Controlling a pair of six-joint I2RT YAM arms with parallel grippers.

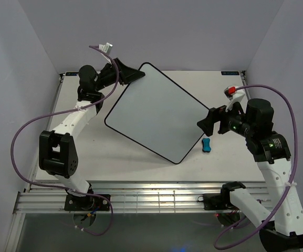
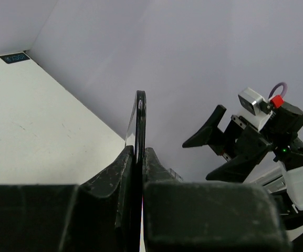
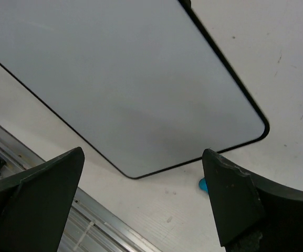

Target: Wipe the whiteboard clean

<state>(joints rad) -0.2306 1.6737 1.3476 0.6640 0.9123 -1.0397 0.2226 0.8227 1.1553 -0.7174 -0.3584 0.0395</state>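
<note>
Broadly, from the biggest thing down:

- The counter is a pale slab that carries everything, with the two arms bolted at its near edge.
- The whiteboard sits diagonally over the middle of the counter. Its face reads as blank white inside the thin black frame, and I see no writing in any view. I cannot tell whether its near corner rests on the counter or hangs just above it.
- The left jaws are closed onto the board's far corner. The wrist view shows its edge standing upright, pinched between them.
- The right jaws are spread wide and hold nothing, hovering just beside the board's right corner.
- The eraser, small and blue, lies on the counter near the right jaws and just off the board's lower right edge. Only a sliver of it shows from the right wrist.
- My judgement is that the step in hand is fetching the eraser. To do it well:
  - Lower the right jaws squarely over its narrow waist and close fully before lifting.
  - Wipe with light, even pressure toward the held corner, so the board does not pivot in the left pinch.
  - Check the glossy face for faint traces.
</note>
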